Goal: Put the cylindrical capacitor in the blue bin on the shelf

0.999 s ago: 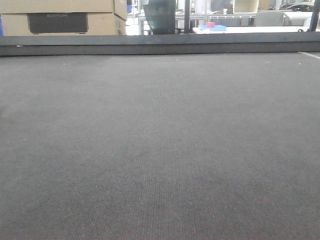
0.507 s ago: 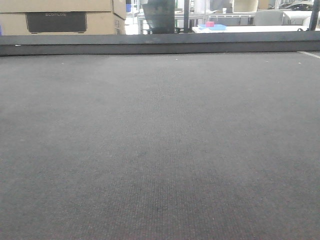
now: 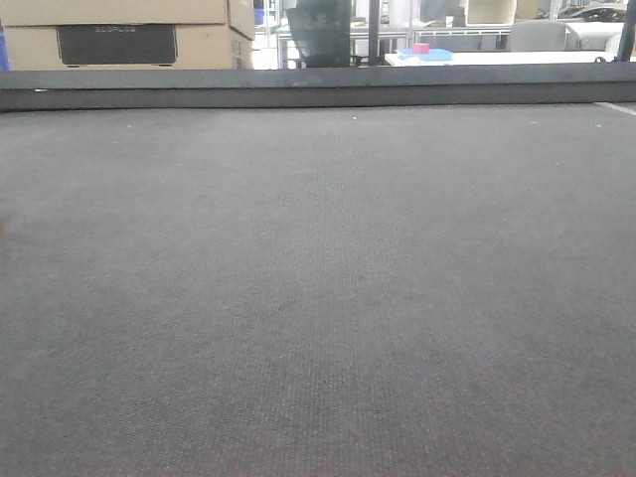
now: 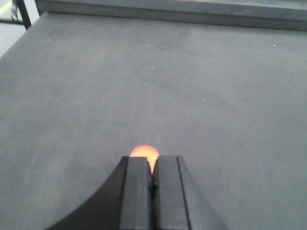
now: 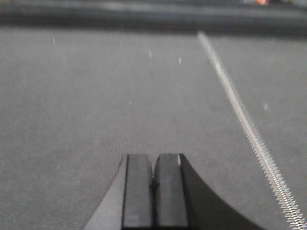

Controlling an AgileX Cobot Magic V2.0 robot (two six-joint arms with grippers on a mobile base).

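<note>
Grey fabric-textured surface (image 3: 318, 298), with cardboard boxes (image 3: 129, 35) beyond its far edge at left. Left gripper (image 4: 153, 162): fingers clenched together, a blurred orange round thing (image 4: 144, 152) just past their tips, near the surface. Whether this is the capacitor, or is grasped, cannot be told. Right gripper (image 5: 153, 160): fingers clenched, no gap.

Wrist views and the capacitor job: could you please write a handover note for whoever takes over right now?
Left gripper: jaws together; an orange round thing peeks past its tips, unclear if gripped or the capacitor.
Right gripper: jaws together, empty.
Both over the grey mat. No shelf or blue bin in view.
Done: nothing confirmed. To do: placing in the bin.
</note>
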